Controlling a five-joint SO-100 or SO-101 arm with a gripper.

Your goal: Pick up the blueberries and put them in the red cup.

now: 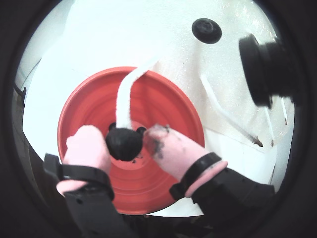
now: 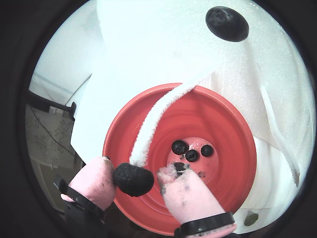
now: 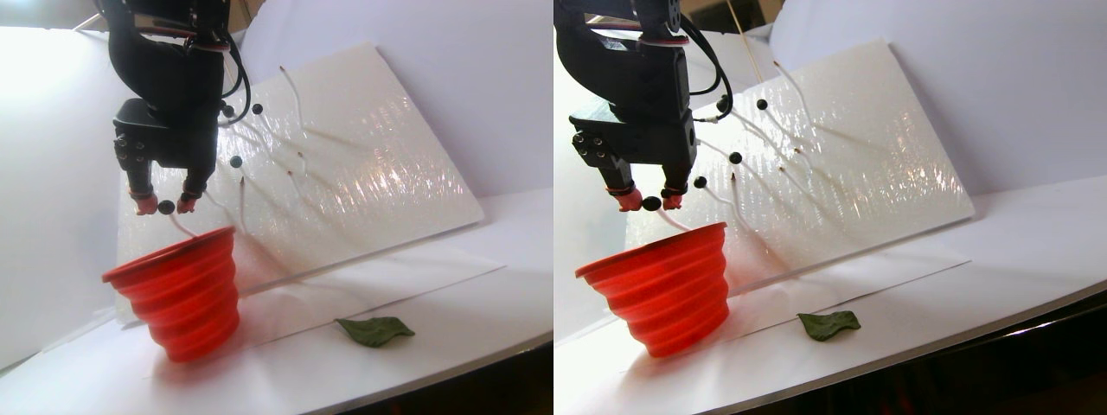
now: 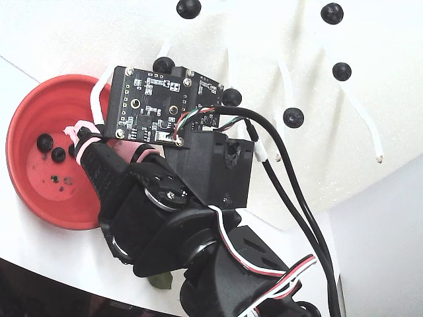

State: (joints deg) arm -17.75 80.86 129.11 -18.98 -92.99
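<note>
Gripper around blueberry [image 1: 124, 143] (no legible txt)

Bright, overexposed whites; fisheye wrist views with dark vignetted edges.

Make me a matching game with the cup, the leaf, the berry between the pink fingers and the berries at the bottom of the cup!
Things:
1. red cup
2. leaf
3. berry at the gripper
4. three berries in the cup

Places or states:
A. lying flat on the white table, to the right of the cup in the stereo pair view
B. resting on the flat bottom
C. standing upright under the gripper
D. between the pink fingertips, above the cup

Pairs: 1-C, 2-A, 3-D, 4-B
</note>
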